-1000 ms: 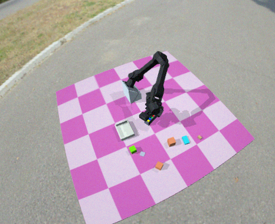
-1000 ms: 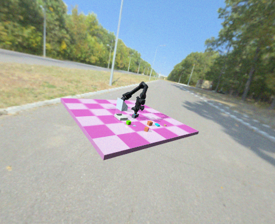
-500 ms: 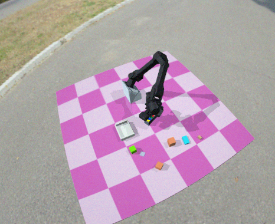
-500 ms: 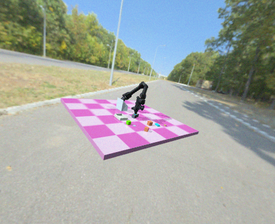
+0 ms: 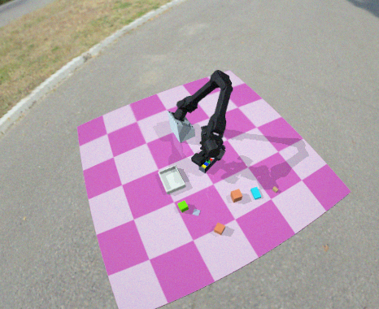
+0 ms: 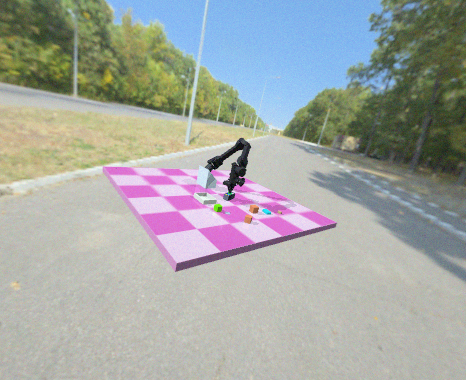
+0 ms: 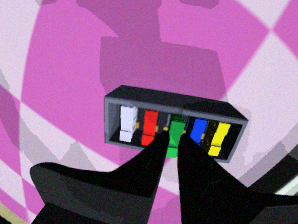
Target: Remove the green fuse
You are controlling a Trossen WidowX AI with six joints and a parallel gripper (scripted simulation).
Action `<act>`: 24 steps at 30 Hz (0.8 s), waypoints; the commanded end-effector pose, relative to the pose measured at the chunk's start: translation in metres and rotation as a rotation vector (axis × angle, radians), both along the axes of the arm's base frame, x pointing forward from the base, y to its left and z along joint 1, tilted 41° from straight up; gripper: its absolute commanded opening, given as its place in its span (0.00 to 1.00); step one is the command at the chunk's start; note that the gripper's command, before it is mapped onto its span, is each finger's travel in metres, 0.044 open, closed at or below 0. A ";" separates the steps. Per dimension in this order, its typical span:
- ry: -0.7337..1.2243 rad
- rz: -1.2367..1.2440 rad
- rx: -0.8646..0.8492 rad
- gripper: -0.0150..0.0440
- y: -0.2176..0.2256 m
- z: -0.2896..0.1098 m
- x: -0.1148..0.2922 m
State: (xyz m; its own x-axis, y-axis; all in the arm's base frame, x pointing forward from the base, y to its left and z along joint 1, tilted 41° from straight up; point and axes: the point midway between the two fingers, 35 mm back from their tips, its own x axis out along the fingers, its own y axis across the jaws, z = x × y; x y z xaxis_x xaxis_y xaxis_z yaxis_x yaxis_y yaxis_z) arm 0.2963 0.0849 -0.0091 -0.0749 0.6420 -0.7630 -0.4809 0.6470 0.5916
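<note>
My gripper (image 7: 173, 137) is shut on the green fuse (image 7: 176, 128) above the middle of the fuse block (image 7: 170, 96) (image 5: 205, 170) (image 6: 228, 197). In the wrist view the green fuse overlaps the block's near wall and looks raised above the others. Whether its foot is clear of the slot cannot be told. White (image 7: 128, 117), red (image 7: 150, 125), blue (image 7: 199, 128) and yellow (image 7: 220, 135) fuses sit in the block, red and blue close beside the fingertips. The pale tray (image 5: 176, 189) (image 6: 208, 201) stands left of the block in the top and exterior views and holds nothing visible.
A lime cube (image 5: 183, 206) (image 6: 217, 208) and a pale blue piece (image 5: 196, 212) lie in front of the tray. Two orange blocks (image 5: 236, 195) (image 5: 219, 228), a cyan block (image 5: 255, 193) and a tan cube (image 5: 275, 189) lie further right. A pale blue wedge (image 5: 180, 129) stands by the arm's base.
</note>
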 end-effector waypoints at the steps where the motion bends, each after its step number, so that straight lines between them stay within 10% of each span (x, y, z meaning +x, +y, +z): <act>1: -0.005 0.003 -0.002 0.25 -0.002 0.002 0.001; 24: -0.003 0.002 -0.001 0.25 -0.009 0.011 0.002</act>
